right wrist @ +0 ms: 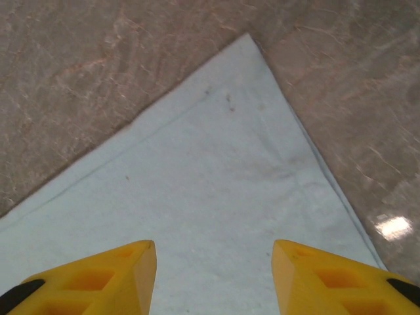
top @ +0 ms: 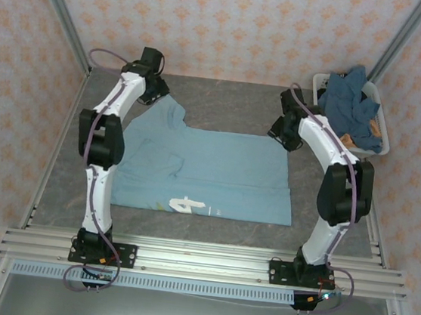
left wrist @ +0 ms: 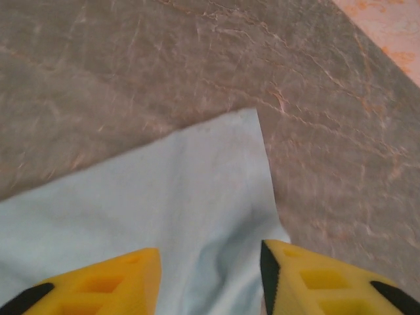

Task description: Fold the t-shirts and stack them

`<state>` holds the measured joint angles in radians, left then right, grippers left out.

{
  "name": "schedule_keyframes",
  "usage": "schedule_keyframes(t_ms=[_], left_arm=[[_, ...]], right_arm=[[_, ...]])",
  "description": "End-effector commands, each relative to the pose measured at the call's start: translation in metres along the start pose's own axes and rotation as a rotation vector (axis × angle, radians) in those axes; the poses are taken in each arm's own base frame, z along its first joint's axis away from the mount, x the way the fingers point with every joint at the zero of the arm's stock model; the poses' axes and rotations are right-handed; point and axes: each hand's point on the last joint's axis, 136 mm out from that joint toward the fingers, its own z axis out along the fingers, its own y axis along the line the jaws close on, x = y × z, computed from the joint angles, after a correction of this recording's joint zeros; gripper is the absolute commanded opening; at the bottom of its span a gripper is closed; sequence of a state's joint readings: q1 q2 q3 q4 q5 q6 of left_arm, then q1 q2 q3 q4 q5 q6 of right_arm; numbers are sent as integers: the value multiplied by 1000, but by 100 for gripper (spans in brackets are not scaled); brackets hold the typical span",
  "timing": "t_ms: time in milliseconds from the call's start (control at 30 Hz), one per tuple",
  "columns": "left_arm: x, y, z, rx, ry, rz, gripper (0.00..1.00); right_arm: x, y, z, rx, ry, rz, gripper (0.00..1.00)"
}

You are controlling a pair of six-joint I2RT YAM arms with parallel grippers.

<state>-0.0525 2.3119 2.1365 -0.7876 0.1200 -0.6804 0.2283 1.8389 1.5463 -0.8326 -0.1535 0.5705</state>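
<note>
A light sky-blue t-shirt point(top: 216, 173) lies spread flat on the grey table point(top: 225, 98), with a white print point(top: 188, 203) near its front edge. My left gripper point(top: 157, 94) hovers over the shirt's far left corner. In the left wrist view that cloth corner point(left wrist: 197, 190) lies below my open gripper point(left wrist: 210, 279), with one yellow finger point(left wrist: 118, 282) on each side. My right gripper point(top: 287, 140) is over the far right corner. In the right wrist view this gripper point(right wrist: 213, 275) stands open above the flat cloth corner point(right wrist: 230, 144). More t-shirts point(top: 346, 101) in darker blue are heaped in the basket.
A white plastic basket point(top: 380, 120) stands at the far right corner of the table. Metal frame posts rise at both back corners, and patterned walls close in the back and sides. An aluminium rail point(top: 199, 261) carrying the arm bases runs along the near edge.
</note>
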Motion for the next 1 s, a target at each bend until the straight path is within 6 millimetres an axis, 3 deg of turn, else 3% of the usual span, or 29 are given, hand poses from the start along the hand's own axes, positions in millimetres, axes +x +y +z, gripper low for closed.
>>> schedule_keyframes(t_ms=[0, 167, 367, 500, 667, 800, 967], left_arm=[[-25, -7, 14, -34, -79, 58, 50], [-44, -20, 51, -24, -136, 62, 55], [-51, -18, 81, -41, -203, 59, 57], [-33, -18, 98, -50, -154, 81, 58], [5, -24, 107, -112, -84, 201, 59], [30, 5, 110, -251, -9, 231, 59], [47, 30, 113, -323, 82, 237, 55]], right_arm=[[-12, 14, -1, -33, -14, -41, 50], [-20, 20, 6, -28, -18, -70, 50], [-17, 18, 8, -32, -1, -66, 50], [-11, 14, 9, -39, 10, -57, 50], [-5, 12, 11, -46, 25, -51, 50], [-3, 13, 13, -52, 31, -52, 50], [-5, 16, 12, -61, 30, -52, 50]])
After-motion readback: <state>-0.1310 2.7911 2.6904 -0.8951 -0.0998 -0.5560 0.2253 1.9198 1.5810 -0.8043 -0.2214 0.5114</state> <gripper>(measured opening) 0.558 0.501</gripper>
